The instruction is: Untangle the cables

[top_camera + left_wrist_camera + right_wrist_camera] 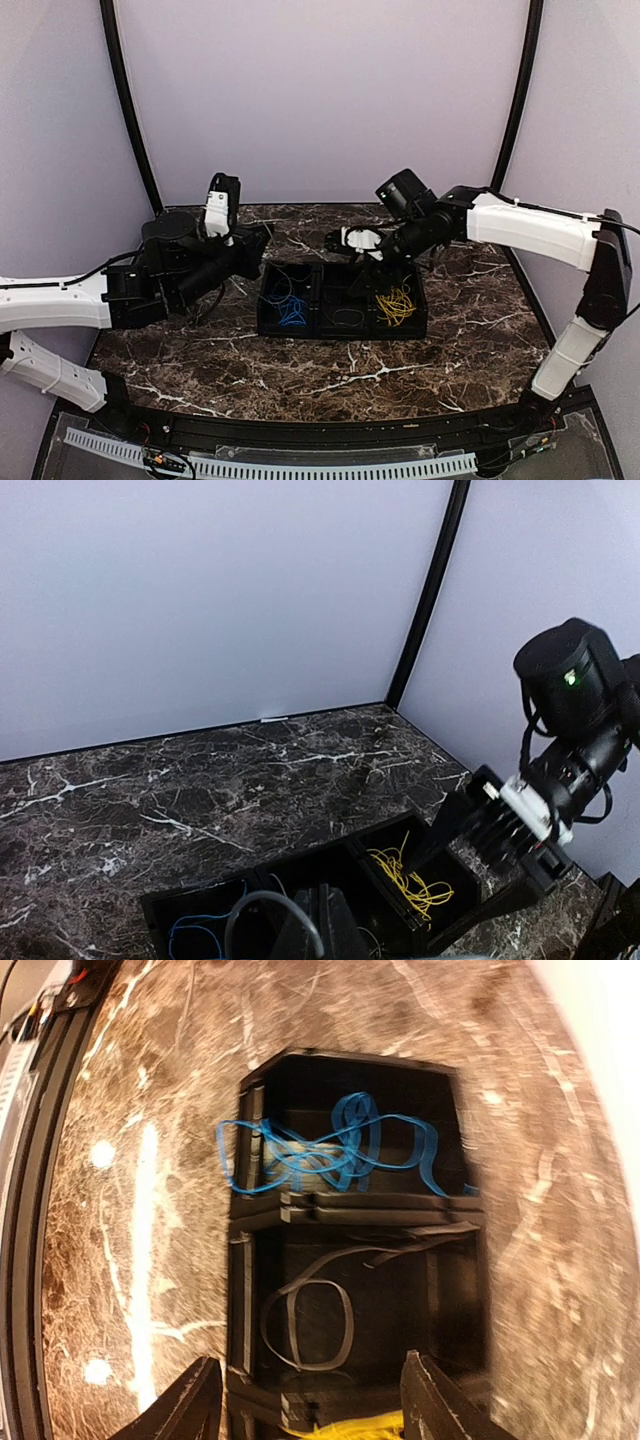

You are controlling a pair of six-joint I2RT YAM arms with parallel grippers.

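Note:
A black three-compartment tray [342,334] sits mid-table. Blue cables [289,306] lie in its left compartment, a dark grey cable [346,316] in the middle one and yellow cables [395,305] in the right one. My left gripper [264,238] hovers at the tray's far left corner; in the left wrist view its fingers [327,920] are pressed together and empty. My right gripper [363,260] hangs over the tray's far edge. In the right wrist view it [315,1410] is open and empty, above the dark loop [310,1325], with the yellow cables [340,1428] under it and the blue cables [340,1150] beyond.
Dark marble table [200,350] with pale walls behind and at the sides. A black rail [300,432] runs along the near edge. In the left wrist view the right gripper's body [520,810] stands over the yellow compartment [415,880].

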